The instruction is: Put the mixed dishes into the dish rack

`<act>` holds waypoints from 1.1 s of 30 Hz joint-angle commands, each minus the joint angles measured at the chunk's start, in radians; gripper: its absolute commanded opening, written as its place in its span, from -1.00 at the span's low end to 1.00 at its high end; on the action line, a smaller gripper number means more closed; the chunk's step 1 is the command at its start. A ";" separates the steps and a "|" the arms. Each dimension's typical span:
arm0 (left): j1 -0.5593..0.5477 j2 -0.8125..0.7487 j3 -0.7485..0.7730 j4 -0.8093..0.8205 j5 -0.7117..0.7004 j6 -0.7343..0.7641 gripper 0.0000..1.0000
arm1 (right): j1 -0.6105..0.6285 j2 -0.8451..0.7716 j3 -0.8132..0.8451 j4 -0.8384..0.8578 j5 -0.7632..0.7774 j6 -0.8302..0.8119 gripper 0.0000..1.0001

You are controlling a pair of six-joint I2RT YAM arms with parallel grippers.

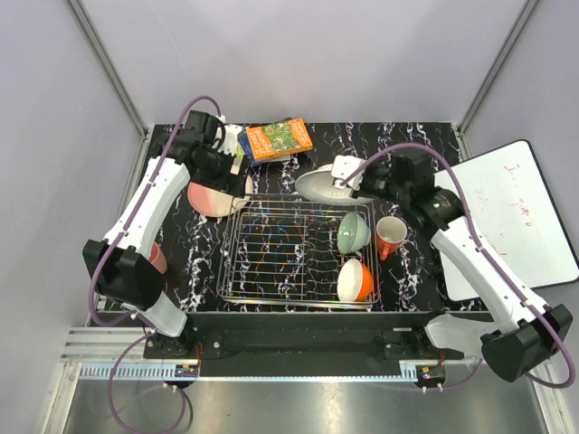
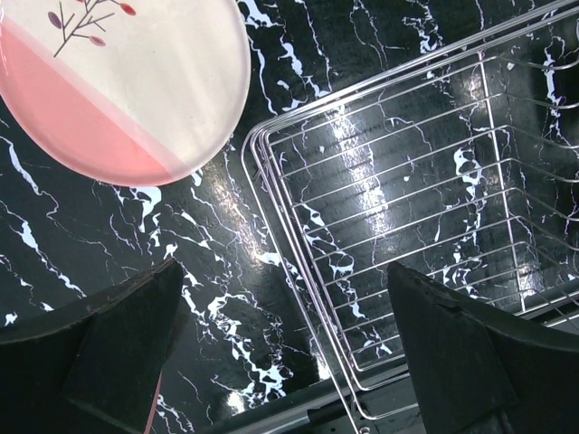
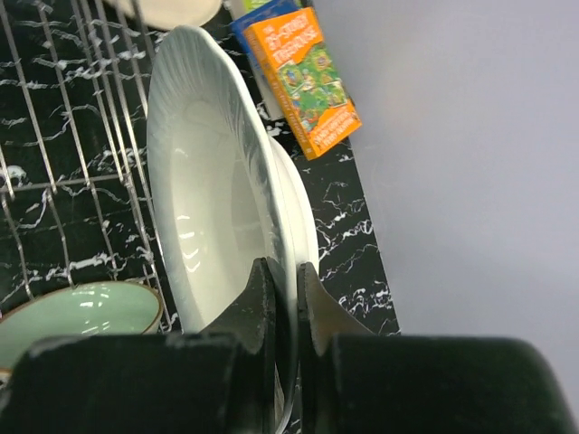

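My right gripper (image 1: pixel 348 181) is shut on the rim of the white plate (image 1: pixel 321 185) and holds it on edge over the far right corner of the dish rack (image 1: pixel 237 237). In the right wrist view the fingers (image 3: pixel 267 289) pinch the plate's rim (image 3: pixel 204 199). The pale green bowl (image 1: pixel 353 231) and the orange bowl (image 1: pixel 355 280) sit in the rack's right side. The orange-red mug (image 1: pixel 391 237) stands on the table to the right of the rack. My left gripper (image 2: pixel 285 271) is open and empty above the rack's far left corner (image 2: pixel 271 181), beside the pink-and-cream plate (image 2: pixel 118 81). The pink cup (image 1: pixel 156 258) is half hidden behind the left arm.
Colourful books (image 1: pixel 279 140) lie at the back of the black marbled table, also in the right wrist view (image 3: pixel 303 77). A whiteboard (image 1: pixel 511 217) lies off the table's right edge. Grey walls close in the back and sides.
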 commanded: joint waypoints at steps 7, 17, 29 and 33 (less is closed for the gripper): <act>0.013 0.000 0.001 0.039 0.012 -0.001 0.98 | 0.123 0.054 -0.012 0.114 0.216 -0.271 -1.00; 0.022 -0.005 -0.026 0.052 0.034 0.006 0.98 | 0.234 0.056 -0.001 0.185 0.311 -0.366 -1.00; 0.033 0.003 -0.046 0.062 0.054 0.005 0.98 | 0.260 0.020 0.020 0.214 0.313 -0.378 -1.00; 0.036 0.001 -0.043 0.062 0.055 0.006 0.98 | 0.260 0.016 0.016 0.225 0.313 -0.383 -1.00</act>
